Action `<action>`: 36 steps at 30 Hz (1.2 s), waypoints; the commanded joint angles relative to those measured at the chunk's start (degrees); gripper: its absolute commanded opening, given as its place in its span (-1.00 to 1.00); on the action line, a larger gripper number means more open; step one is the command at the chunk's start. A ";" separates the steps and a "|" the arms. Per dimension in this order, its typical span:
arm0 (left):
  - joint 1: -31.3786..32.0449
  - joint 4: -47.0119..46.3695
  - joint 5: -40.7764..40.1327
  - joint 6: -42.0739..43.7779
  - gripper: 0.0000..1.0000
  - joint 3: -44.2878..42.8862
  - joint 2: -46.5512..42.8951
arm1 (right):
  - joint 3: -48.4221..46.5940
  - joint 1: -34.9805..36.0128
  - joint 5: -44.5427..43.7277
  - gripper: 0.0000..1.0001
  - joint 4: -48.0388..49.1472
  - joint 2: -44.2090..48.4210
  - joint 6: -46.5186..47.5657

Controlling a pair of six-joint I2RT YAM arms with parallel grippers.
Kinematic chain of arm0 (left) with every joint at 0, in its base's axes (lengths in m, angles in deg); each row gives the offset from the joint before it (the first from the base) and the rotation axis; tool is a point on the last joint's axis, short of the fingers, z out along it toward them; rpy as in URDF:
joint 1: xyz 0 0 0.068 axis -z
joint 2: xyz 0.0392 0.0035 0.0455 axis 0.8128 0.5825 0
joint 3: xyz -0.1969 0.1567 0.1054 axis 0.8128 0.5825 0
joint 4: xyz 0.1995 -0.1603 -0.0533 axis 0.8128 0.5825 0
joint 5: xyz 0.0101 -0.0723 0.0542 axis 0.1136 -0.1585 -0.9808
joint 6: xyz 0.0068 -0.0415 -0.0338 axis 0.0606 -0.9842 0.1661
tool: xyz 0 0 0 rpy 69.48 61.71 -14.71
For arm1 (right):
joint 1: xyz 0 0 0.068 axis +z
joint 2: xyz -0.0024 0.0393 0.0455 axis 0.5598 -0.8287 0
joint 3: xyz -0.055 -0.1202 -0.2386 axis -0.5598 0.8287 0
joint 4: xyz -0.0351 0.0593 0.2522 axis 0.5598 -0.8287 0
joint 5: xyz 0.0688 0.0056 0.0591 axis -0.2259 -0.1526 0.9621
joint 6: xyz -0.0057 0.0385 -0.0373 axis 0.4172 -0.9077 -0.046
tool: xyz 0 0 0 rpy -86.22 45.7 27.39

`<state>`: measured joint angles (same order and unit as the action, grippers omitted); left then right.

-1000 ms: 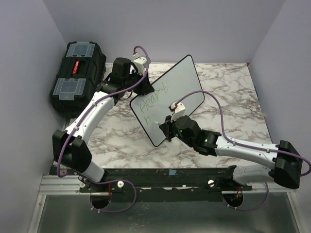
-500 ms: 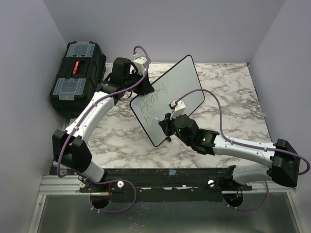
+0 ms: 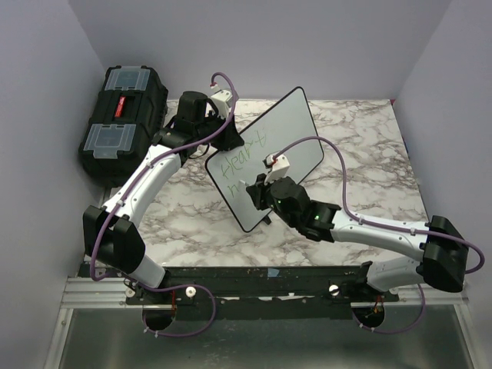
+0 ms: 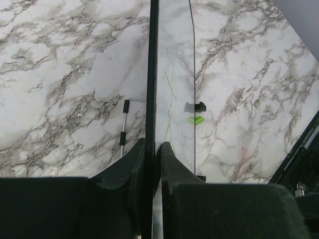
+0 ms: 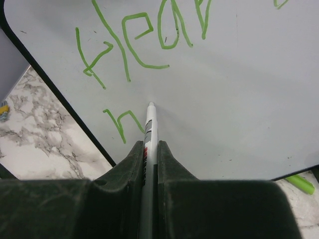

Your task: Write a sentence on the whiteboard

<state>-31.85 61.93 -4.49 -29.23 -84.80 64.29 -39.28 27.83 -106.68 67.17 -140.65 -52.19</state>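
Note:
The whiteboard [image 3: 288, 134] stands tilted on the marble table, held on its upper left edge by my left gripper [image 3: 228, 139], which is shut on it; the left wrist view shows the board edge-on [image 4: 151, 74] between the jaws. The sentence [image 3: 240, 159] is green handwriting: one line, and an "n" below [image 5: 118, 122]. My right gripper [image 3: 257, 194] is shut on a white marker pen [image 5: 149, 130]. The pen's tip touches the board [image 5: 239, 89] just right of the "n".
A black toolbox [image 3: 123, 119] with clear lid compartments sits at the far left. A green marker cap [image 5: 300, 183] lies on the table under the board's lower edge; it also shows in the left wrist view [image 4: 196, 120]. Purple walls enclose three sides.
My right arm has shifted left and slightly up along the board, bringing the pen nearer the "n". The left arm and the board have not moved.

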 commanded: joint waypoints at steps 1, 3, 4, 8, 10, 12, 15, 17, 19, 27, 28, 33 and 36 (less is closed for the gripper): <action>0.77 4.53 -3.12 4.88 -1.00 1.75 1.26 | -1.73 -0.07 -0.95 -0.99 1.60 -1.45 0.57; 0.77 4.52 -3.03 4.91 -1.00 1.66 1.28 | -1.47 -0.06 -0.39 -0.99 1.75 -1.49 0.48; 0.77 4.54 -3.03 4.90 -1.00 1.62 1.32 | -1.24 -0.02 0.07 -0.99 1.92 -1.40 0.51; 0.77 4.45 -2.99 4.91 -1.00 1.60 1.38 | -0.25 -0.07 1.66 -0.99 2.05 -1.03 0.31; 0.77 4.40 -3.02 4.91 -1.00 1.60 1.44 | 0.30 -0.07 2.49 -0.99 1.98 -0.99 0.04; 0.77 4.44 -3.10 4.91 -1.00 1.60 1.49 | 1.12 -0.06 3.28 -0.99 1.99 -0.96 -0.39; 0.75 4.40 -3.01 4.80 -1.00 1.53 1.56 | 2.26 -0.07 4.30 -0.99 2.05 -0.60 -0.98; 0.77 4.45 -3.01 4.82 -1.00 1.51 1.56 | 2.98 -0.05 4.62 -0.99 2.06 -0.20 -1.35; 0.77 4.45 -3.03 4.73 -1.00 1.56 1.57 | 3.63 -0.07 4.85 -0.99 2.04 0.19 -1.57; 0.77 4.53 -3.12 4.65 -1.00 1.56 1.47 | 5.24 -0.08 3.28 -0.99 0.97 0.99 -2.54; 0.77 4.54 -3.12 4.57 -1.00 1.60 1.44 | 5.23 -0.07 2.49 -0.99 0.79 0.99 -2.67; 0.77 4.62 -3.09 4.60 -1.00 1.61 1.48 | 4.21 -0.02 -1.27 -0.99 -0.60 0.60 -3.13; 0.77 4.53 -2.96 4.64 -1.00 1.60 1.54 | 3.04 -0.02 -2.92 -0.99 -1.18 0.08 -2.89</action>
<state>-31.91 61.95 -4.51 -29.19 -84.80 64.33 -35.17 27.78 -104.97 68.49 -139.64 -54.57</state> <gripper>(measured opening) 0.138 0.131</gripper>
